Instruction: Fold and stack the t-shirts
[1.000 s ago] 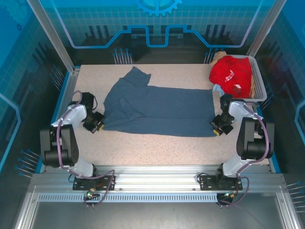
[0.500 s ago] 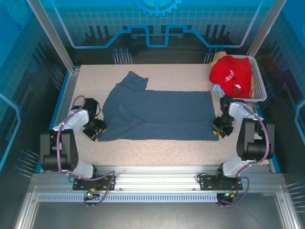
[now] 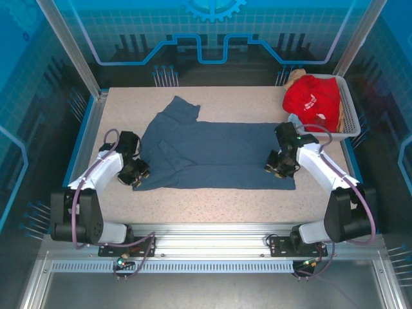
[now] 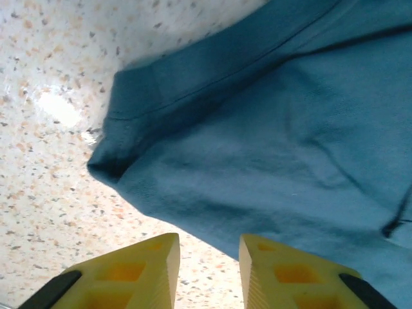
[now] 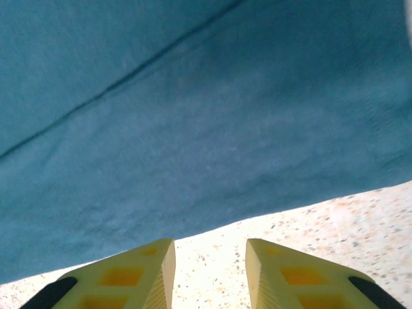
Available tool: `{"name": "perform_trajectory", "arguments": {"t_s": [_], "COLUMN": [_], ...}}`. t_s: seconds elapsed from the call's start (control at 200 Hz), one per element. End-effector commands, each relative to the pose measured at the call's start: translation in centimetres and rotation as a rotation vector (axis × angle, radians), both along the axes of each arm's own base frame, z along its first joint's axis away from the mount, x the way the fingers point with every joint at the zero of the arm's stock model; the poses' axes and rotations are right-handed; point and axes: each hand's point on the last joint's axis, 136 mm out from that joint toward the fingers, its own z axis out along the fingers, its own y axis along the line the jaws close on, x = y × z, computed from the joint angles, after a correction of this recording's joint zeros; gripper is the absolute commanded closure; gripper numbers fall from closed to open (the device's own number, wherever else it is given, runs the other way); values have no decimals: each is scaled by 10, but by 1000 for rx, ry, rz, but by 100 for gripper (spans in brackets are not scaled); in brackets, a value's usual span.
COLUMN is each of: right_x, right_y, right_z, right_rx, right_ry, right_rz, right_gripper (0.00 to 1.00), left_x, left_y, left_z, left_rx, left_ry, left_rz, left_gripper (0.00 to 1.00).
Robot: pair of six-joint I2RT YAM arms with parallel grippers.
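Observation:
A slate-blue t-shirt (image 3: 212, 154) lies spread flat across the middle of the table, a sleeve pointing to the far left. My left gripper (image 3: 138, 175) hovers at its near left corner. In the left wrist view that gripper (image 4: 209, 248) is open, with bare table and the shirt's hem (image 4: 270, 148) beyond its tips. My right gripper (image 3: 278, 166) hangs over the shirt's near right end. It (image 5: 209, 254) is open too, nothing between the fingers, with the blue cloth (image 5: 193, 116) just ahead. A red t-shirt (image 3: 312, 100) with white print lies in the basket.
The white mesh basket (image 3: 351, 111) stands at the far right corner, with tan cloth (image 3: 296, 76) and light blue cloth (image 3: 295, 120) peeking from under the red shirt. Speckled table (image 3: 212, 203) runs along the near side of the blue shirt.
Both grippers have opened and let go of the blue shirt's near corners. The right arm has swung left over the shirt's right end. The left gripper has shifted slightly right.

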Motion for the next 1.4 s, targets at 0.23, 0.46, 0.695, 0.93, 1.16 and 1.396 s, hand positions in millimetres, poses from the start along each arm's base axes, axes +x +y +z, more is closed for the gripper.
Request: {"name": "perform_trajectory", "arguments": {"t_s": [0.23, 0.46, 0.695, 0.93, 1.16, 1.396], "right_x": [-14, -14, -12, 4, 32, 35], "right_y": [-21, -42, -50, -28, 48, 101], "right_z": [-54, -74, -81, -38, 37, 60], "right_rx": [-32, -71, -97, -104, 84, 331], "right_ry": [295, 401, 418, 247, -174, -323], "right_rz": [-93, -117, -97, -16, 155, 226], "right_gripper": [67, 69, 71, 66, 60, 60], "left_x": [1, 28, 41, 47, 65, 91], "left_y": [13, 50, 69, 48, -44, -113], "left_z": [-36, -46, -43, -1, 36, 2], "left_rx": [59, 163, 206, 167, -54, -273], "left_ry": [117, 139, 144, 54, -174, -191], "left_rz": [-70, -86, -127, -112, -92, -15], "left_gripper": [73, 82, 85, 74, 60, 58]}}
